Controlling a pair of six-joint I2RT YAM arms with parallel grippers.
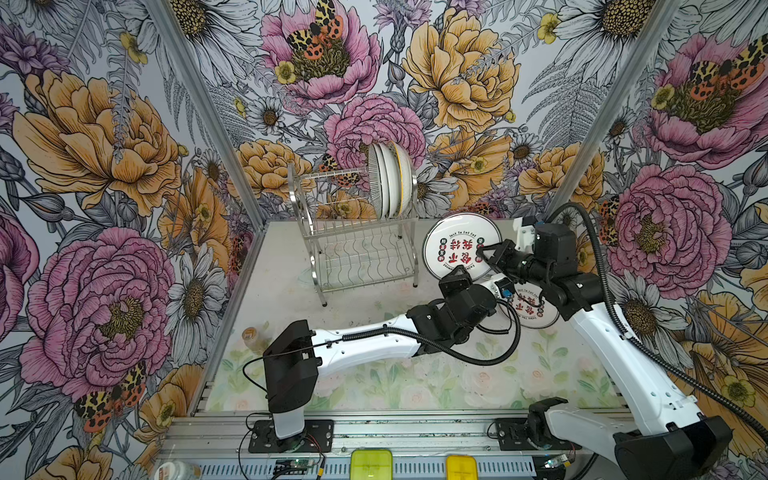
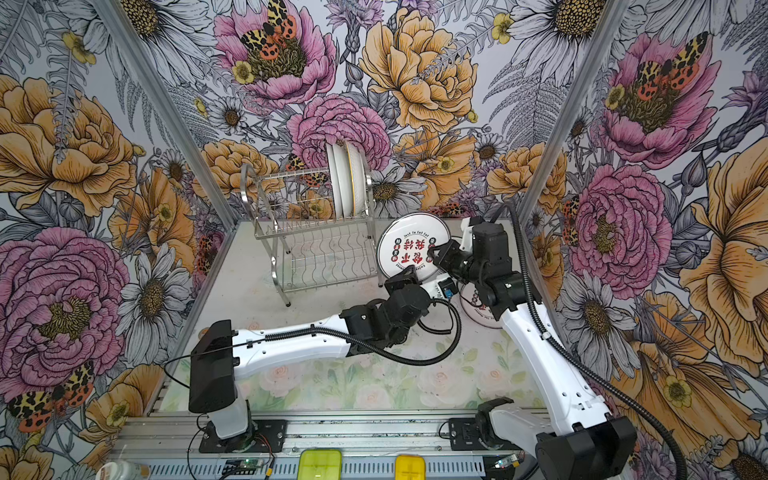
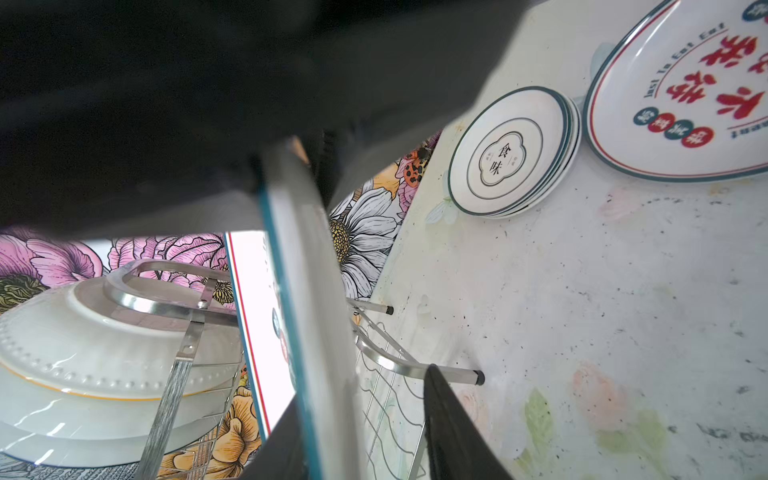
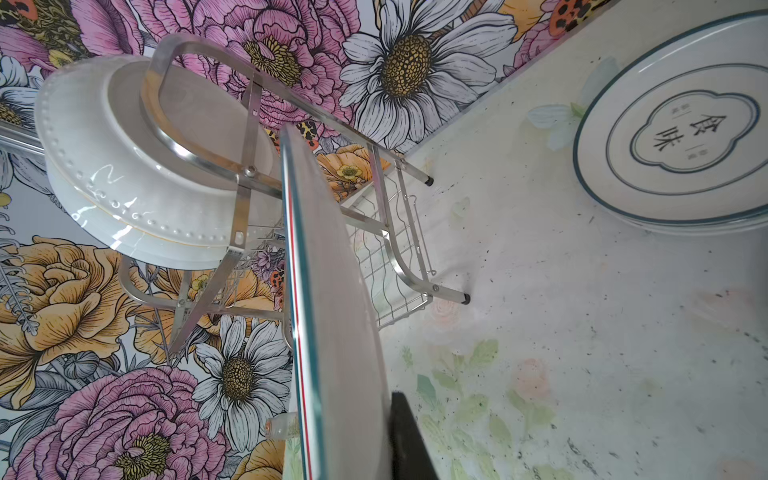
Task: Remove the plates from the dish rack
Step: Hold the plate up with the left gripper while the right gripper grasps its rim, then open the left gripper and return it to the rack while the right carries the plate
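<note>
Handover step, we judge. The red-character plate [image 1: 459,232] hangs in the air between both tools, off the dish rack [image 1: 357,253] and just beside its end frame.

To do it well, the right gripper [image 1: 485,252] should carry the full weight before the left gripper [image 1: 458,275] backs off. Then the left pulls straight away from the rim so it doesn't knock the plate. Keep the plate clear of the rack's arched frame.

Right gripper: clamped on the plate's side rim. In the right wrist view its finger [image 4: 409,440] presses on the plate's back.

Left gripper: jaws parted around the lower rim. One finger [image 3: 451,432] is visibly off the plate, with a gap. Whether the other side touches, we can't tell.

Beyond the right tool's tips, the remaining plates [image 1: 390,183] stand in the rack's upper tier. Below the right wrist a flat plate [image 1: 536,309] with the same red characters lies on the table [image 1: 291,291], and a small stack [image 3: 513,153] sits near it.
</note>
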